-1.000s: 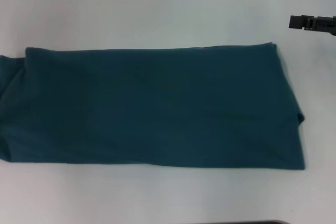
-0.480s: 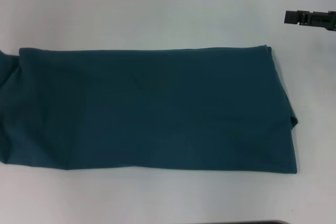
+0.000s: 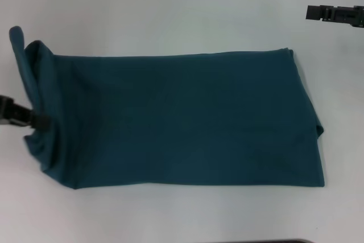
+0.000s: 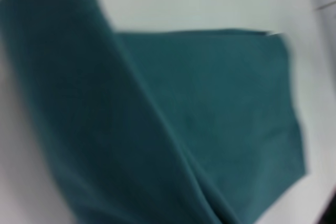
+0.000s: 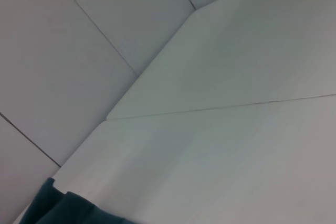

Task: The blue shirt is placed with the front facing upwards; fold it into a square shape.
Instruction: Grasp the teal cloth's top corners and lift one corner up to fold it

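Note:
The blue shirt lies on the white table as a long folded band, plain side up, with no lettering or collar showing. Its left end is lifted and bunched up off the table. My left gripper comes in from the left edge and is shut on that raised end. In the left wrist view the lifted blue shirt hangs close in front, and the flat part stretches away behind it. My right gripper hovers beyond the shirt's far right corner, apart from the cloth.
White tabletop surrounds the shirt on the far, near and right sides. A dark strip shows at the near edge of the head view. In the right wrist view the table's edge borders a tiled floor, with a shirt corner low down.
The left gripper has come into view and lifted the shirt's left end, pulling it rightward and up. The right gripper drifted slightly upward and left.

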You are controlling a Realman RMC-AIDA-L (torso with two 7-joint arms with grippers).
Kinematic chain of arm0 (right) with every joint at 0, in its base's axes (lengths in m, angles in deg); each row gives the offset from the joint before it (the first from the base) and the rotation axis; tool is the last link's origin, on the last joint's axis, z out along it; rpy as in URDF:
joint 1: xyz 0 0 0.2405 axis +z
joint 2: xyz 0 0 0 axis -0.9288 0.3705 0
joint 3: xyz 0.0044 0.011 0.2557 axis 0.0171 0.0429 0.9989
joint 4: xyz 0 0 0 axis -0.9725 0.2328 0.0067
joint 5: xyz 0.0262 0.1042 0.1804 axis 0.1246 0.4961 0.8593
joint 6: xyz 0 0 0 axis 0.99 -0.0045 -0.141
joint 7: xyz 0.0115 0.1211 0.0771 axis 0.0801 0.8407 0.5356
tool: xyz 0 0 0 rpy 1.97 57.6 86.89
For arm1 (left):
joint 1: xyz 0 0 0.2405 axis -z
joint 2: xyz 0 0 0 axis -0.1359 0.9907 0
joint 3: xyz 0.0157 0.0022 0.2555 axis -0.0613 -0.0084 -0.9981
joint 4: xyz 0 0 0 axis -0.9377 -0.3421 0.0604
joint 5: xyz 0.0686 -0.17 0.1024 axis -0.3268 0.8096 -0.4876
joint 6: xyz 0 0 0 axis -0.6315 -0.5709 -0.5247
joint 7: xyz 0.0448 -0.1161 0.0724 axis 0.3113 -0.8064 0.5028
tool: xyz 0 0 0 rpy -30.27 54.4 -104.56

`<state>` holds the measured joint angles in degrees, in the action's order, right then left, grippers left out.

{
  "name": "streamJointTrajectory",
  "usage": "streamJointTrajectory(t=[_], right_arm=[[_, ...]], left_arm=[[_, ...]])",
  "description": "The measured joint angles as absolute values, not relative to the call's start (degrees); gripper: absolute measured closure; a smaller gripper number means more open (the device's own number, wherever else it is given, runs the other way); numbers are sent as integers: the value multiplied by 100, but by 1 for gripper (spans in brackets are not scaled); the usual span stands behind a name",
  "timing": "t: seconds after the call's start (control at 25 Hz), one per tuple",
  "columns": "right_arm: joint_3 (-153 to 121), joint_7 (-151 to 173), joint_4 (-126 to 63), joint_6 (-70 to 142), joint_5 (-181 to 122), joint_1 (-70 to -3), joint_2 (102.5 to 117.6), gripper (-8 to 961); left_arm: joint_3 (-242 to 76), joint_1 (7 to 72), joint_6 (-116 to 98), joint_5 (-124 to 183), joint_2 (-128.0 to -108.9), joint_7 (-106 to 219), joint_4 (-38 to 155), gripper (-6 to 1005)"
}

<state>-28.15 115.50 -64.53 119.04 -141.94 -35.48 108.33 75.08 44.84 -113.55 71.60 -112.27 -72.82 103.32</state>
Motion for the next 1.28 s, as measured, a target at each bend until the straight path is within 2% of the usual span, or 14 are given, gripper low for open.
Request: streamJointTrajectory(t=[0.24, 0.8, 1.0, 1.28], right_arm=[[-2824, 11540, -6361, 11897, -14191, -3516, 10853, 188], [-3190, 11500, -6224, 11573, -14186, -3481, 10996, 188], [-3193, 11493, -6225, 11555, -14186, -3458, 11008, 188], [-3263, 11441, -6212, 11549, -14213, -3445, 11011, 189]], left_arm=[[7438, 4507, -11745, 7991, -11417, -7011, 10403, 969], [6491, 4666, -11783, 9393, -11585, -6926, 10415, 969], [6333, 4746, -11743, 9457, -11611, -6925, 10481, 969], [6359, 4699, -11711, 9473, -11555, -6921, 10484, 968]])
